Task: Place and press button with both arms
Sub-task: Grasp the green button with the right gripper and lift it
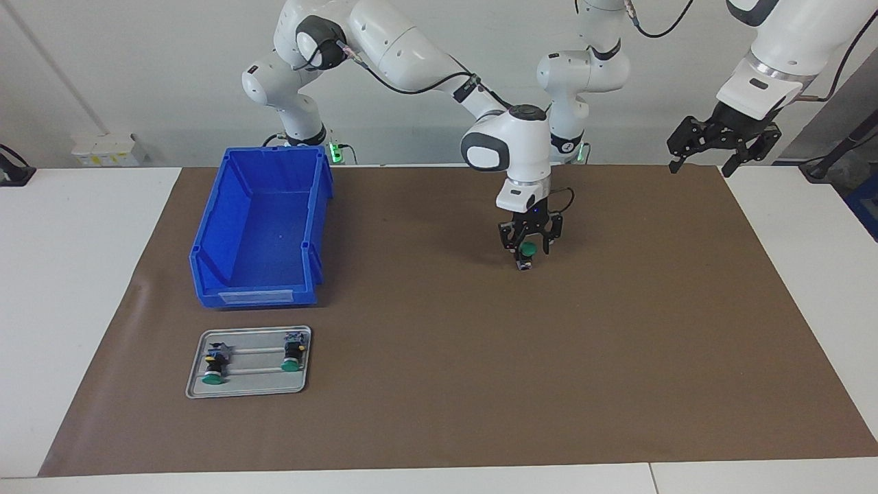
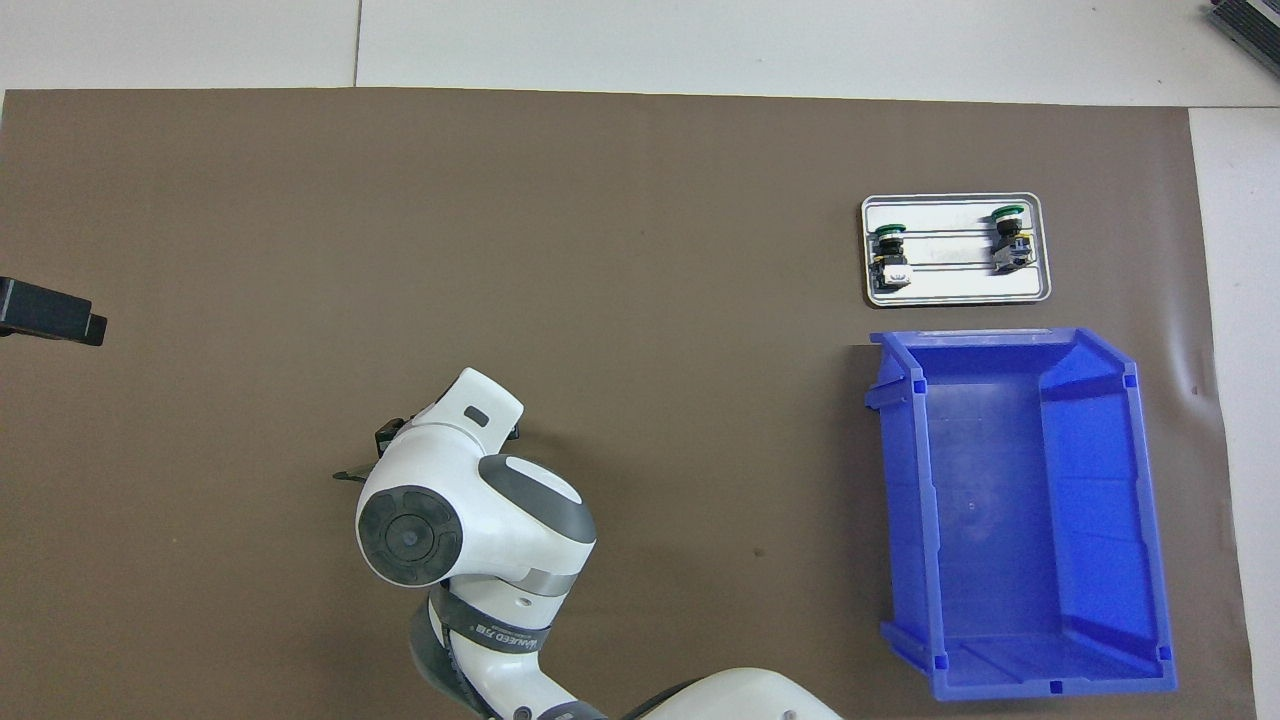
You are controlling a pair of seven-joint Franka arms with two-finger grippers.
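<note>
My right gripper (image 1: 528,251) is low over the middle of the brown mat (image 1: 439,384), pointing down. It is closing on the button (image 1: 526,263), whose green cap shows between the fingers and whose rear block is at or just above the mat. In the overhead view the right arm's wrist (image 2: 450,500) covers the gripper and the button. My left gripper (image 1: 721,145) hangs open and empty, high over the mat's corner at the left arm's end; its tip shows in the overhead view (image 2: 52,316).
A grey tray (image 1: 247,391) (image 2: 955,292) holds two more green-capped switches (image 1: 214,362) (image 1: 293,353) toward the right arm's end. A blue bin (image 1: 264,226) (image 2: 1010,510) stands empty beside it, nearer to the robots.
</note>
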